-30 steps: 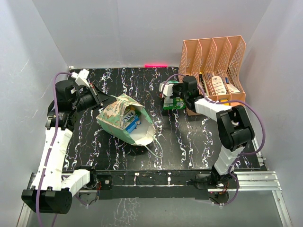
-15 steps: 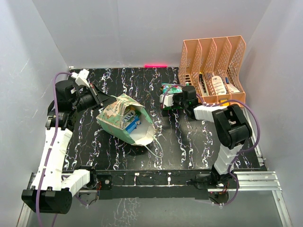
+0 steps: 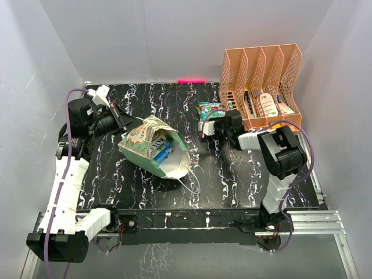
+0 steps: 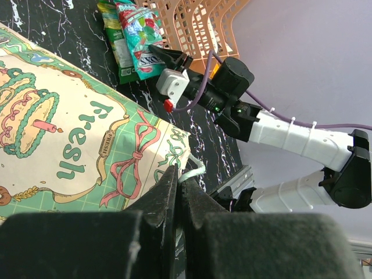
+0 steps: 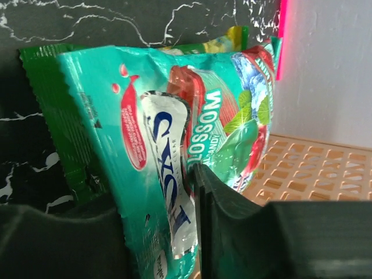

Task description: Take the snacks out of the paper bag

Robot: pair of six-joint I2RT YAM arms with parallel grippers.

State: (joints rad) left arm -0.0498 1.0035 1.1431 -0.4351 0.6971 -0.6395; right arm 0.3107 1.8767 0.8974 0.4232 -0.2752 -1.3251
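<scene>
- The left end effector (image 4: 176,170) is pinched shut on a string handle of the paper bag (image 3: 139,142), which lies tipped on its side at the left-centre of the desk (image 3: 232,174), mouth facing near and right. If that pinch slips or the thin paper tears, the bag could sag and close its mouth.
- Blue packets (image 3: 161,149) show inside the bag, so more are left to take out. They look glossy and stacked, so a grab could take two or lose one.
- The other string handle (image 3: 192,185) trails on the desk in front of the mouth; a reaching arm could snag it and drag the bag.
- The right end effector (image 5: 157,180) is opening, letting go of a teal candy packet (image 5: 174,116) low over the far right of the desk, above a darker green packet (image 4: 111,35). The slick film may cling to a finger on release.
- The peach file organizer (image 3: 261,64) stands just beside it; a careless pull-back could knock it.
</scene>
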